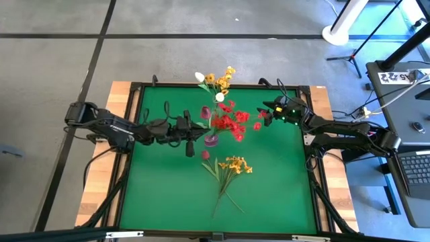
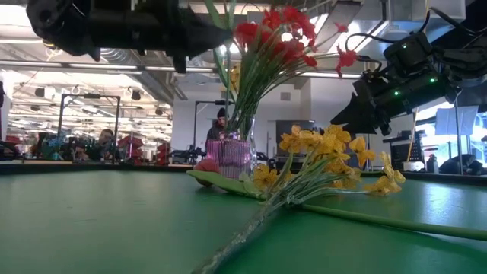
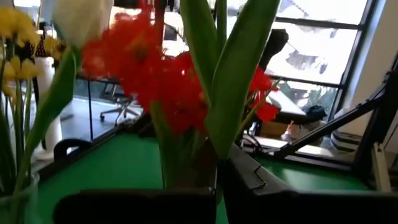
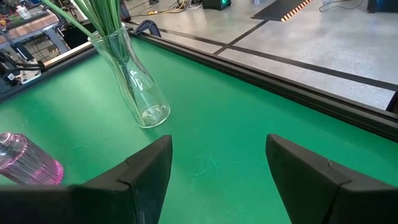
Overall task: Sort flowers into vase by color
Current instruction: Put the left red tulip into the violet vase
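Left gripper (image 1: 195,128) grasping a pink tulip (image 1: 232,122) over the pink vase (image 1: 211,140). Right gripper (image 1: 267,111) released, just beyond the blossoms.

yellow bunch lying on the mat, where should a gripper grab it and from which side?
Grip the yellow bunch on its bare green stems, below the blossoms, coming straight down from above. It lies flat on the green mat with stems gathered and trailing toward the table's near edge, clear of the pink vase.

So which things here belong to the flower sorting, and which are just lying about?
Job:
red flowers in pink vase
yellow flowers on the mat
clear vase
white buds
left hand
right hand

Lying about:
laptop
cables
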{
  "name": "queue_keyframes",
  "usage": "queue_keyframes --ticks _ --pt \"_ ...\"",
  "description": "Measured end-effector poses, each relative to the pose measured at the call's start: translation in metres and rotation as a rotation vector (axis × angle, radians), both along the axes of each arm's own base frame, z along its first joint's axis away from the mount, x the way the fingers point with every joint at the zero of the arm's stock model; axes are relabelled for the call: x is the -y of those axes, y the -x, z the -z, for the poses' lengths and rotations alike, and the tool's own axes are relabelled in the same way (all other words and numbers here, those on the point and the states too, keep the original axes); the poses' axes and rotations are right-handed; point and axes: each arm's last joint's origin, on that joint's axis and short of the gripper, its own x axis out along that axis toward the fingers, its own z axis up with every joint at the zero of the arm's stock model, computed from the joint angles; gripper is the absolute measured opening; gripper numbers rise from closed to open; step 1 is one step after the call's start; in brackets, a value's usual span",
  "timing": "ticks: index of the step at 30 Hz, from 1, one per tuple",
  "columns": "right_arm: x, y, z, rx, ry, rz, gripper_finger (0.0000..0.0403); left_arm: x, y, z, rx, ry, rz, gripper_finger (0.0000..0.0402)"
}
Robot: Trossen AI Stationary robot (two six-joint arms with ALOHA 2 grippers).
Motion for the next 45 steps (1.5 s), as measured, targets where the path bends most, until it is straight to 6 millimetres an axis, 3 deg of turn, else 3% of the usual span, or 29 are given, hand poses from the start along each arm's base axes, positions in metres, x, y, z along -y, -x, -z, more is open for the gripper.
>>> queue_keyframes --ticks 6,16,27,32,37,45 --pt "0.0 0.0 0.0 -0.001 0.0 -0.001 0.0256 -0.006 -0.004 0.012 -0.046 0.029 -0.048 0.0003" --pt "0.0 0.0 0.001 -0.007 -0.007 -0.004 0.0256 -0.009 -0.003 0.018 -0.108 0.028 -0.157 0.0047" --pt "0.0 0.0 0.001 -0.007 -0.006 -0.004 0.0256 -0.009 -0.004 0.016 -0.091 0.028 -0.157 0.0043" --pt "0.0 0.0 0.001 -0.007 -0.007 -0.004 0.0256 -0.009 -0.004 0.006 -0.027 -0.011 -0.158 0.001" --pt "-0.001 0.001 0.003 -0.027 -0.022 -0.004 0.0256 -0.005 0.0 -0.016 0.017 -0.042 -0.154 0.0007" --pt "-0.001 0.001 0.005 -0.041 -0.032 -0.005 0.0256 0.018 0.033 -0.067 -0.067 -0.044 -0.219 0.0002"
